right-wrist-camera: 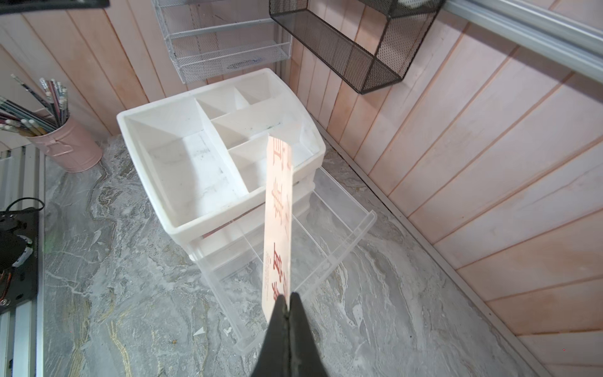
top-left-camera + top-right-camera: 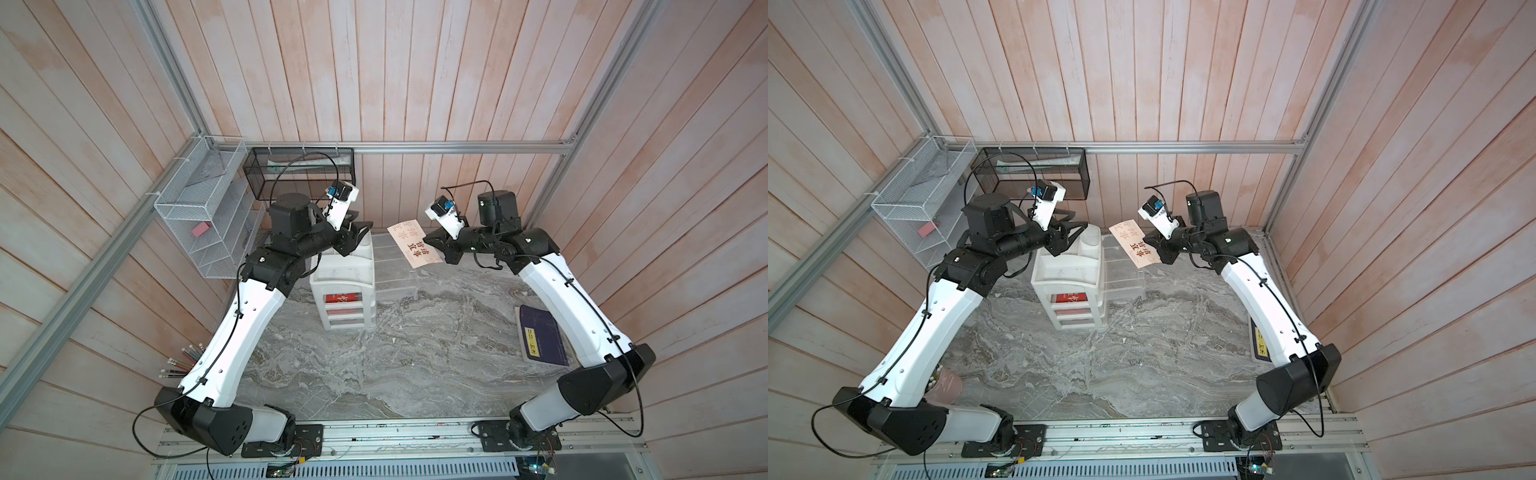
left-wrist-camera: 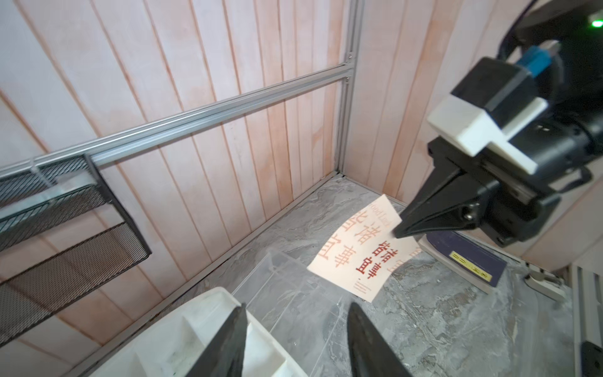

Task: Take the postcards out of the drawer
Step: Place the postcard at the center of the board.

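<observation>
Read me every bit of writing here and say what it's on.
"諸事皆宜": dark characters on the beige postcard in the right gripper.
"Good Luck": faint, along that card's edge.
Red cards in the white drawer unit: white characters, too blurred.
Yellow label on the navy booklet: too small to read.

On the beige postcard (image 3: 355,258): dark red characters 諸事皆宜, repeated larger in pale print; a faint edge line begins "Good Lu". On the red postcard (image 2: 343,298): white characters, illegible. The yellow label (image 3: 470,266) on the navy booklet (image 3: 456,243): dark marks, illegible.
</observation>
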Controlling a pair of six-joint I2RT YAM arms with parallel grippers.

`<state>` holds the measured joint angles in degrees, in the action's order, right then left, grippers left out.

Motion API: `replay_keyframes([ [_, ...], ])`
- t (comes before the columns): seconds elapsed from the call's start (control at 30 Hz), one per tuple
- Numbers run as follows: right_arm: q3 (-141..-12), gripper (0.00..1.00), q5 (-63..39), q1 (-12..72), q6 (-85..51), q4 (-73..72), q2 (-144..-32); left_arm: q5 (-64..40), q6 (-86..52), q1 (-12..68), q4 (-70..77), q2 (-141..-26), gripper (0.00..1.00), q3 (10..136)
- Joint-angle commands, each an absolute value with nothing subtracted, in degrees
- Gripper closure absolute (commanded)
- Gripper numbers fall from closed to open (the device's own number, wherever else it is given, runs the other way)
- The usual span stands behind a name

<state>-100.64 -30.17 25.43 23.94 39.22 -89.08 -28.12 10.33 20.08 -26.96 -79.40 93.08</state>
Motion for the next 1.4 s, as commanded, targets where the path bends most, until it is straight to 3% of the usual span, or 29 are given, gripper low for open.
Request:
replay_keyframes([
  [0.0,-100.4,1.0,-34.1,26.5,28.9,38.5,-89.1,-38.2,13.7,20.5,-26.1,-78.7,0.47,91.9],
  [0.23,-103.6,1.0,-38.7,29.2,31.5,41.6,-91.4,-43.8,16.9,20.8,-29.7,-80.5,0.46,93.1],
  [0.8,-107.1,1.0,-43.7,32.2,33.6,44.5,-92.1,-43.0,19.7,22.3,-32.6,-82.0,0.43,93.7],
  [0.87,-107.0,1.0,-43.5,32.3,33.6,44.4,-92.1,-43.3,19.9,22.5,-33.2,-82.2,0.46,93.9],
  [1.0,-106.9,1.0,-43.5,32.3,33.6,44.2,-92.2,-43.7,20.7,22.8,-34.9,-82.8,0.62,94.8],
  [1.37,-106.1,1.0,-43.4,32.3,33.7,43.9,-92.2,-43.8,21.4,23.2,-35.5,-83.3,0.82,94.9],
])
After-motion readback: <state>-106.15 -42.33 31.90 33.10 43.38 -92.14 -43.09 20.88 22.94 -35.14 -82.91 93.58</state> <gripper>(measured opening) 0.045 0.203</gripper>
